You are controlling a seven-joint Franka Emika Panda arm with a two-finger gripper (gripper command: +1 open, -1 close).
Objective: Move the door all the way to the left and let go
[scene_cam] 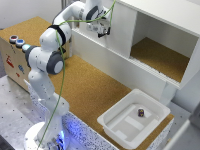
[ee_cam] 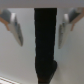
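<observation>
The flat white sliding door panel (scene_cam: 119, 31) sits at the exterior view's left end of the white box cabinet (scene_cam: 165, 12), leaving the cork-lined opening bare. The robot's hand (scene_cam: 104, 31) hovers at the panel's handle, fingers (ee_cam: 16, 31) spread apart, gripping nothing, which suggests release. A white plastic tray (scene_cam: 116, 131) sits near the cork surface's (scene_cam: 90, 90) corner.

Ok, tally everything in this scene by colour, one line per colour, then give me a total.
White: 4 - robot arm, cabinet, door, tray
Wood-coloured: 1 - box
Blue: 1 - button on the box
Red: 1 - button on the box
Dark: 1 - small item in the tray
Total: 8
</observation>
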